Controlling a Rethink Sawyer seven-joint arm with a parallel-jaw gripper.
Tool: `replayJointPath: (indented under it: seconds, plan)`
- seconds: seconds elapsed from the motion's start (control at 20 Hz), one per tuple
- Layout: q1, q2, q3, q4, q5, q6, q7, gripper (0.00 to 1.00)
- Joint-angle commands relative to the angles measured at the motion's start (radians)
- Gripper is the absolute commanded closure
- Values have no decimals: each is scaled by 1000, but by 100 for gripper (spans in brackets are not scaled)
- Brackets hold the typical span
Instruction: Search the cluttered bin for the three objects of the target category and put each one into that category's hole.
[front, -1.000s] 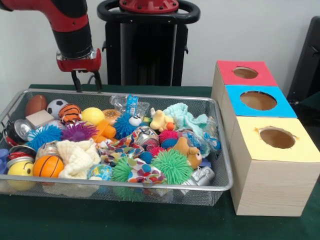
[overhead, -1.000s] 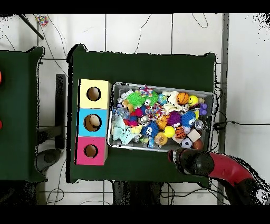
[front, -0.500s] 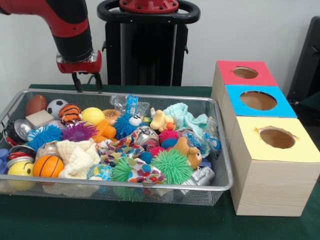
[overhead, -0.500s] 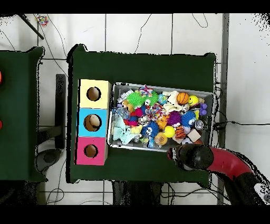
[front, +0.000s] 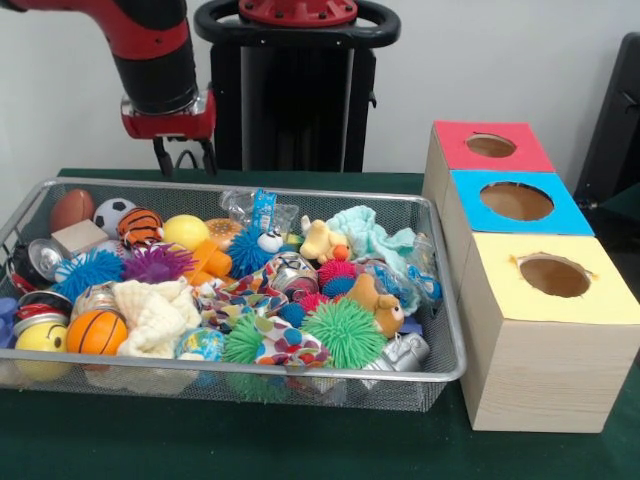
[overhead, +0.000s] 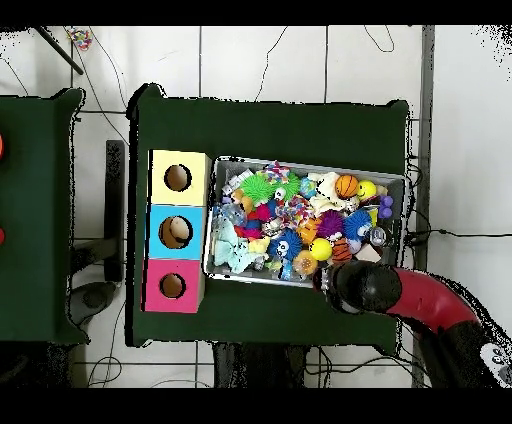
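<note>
Black two-fingered gripper (front: 184, 158) hangs empty, fingers wide apart, above the silver wire-mesh bin's (front: 440, 290) far rim; toy clutter lies below, nearer the camera.

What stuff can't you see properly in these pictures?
- Toys at the bottom of the bin: buried under the pile in both views.
- Inside the three box holes, like the yellow box: only dark openings show.
- The hand: in the overhead view the arm covers it.
- Small toys in the overhead view: too tiny to name.

Robot lab (floor cables (overhead: 300, 55), pedestal (front: 297, 80))
</note>
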Motion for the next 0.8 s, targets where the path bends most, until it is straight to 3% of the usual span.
replayJointPath:
  seconds: [0.05,0.45,0.8]
  plan:
    - [70,-180,28,56,110,24,152,0]
    - [104,-225,24,107,190,8,134,0]
    - [105,-74,22,-4,164,-32,74,0]
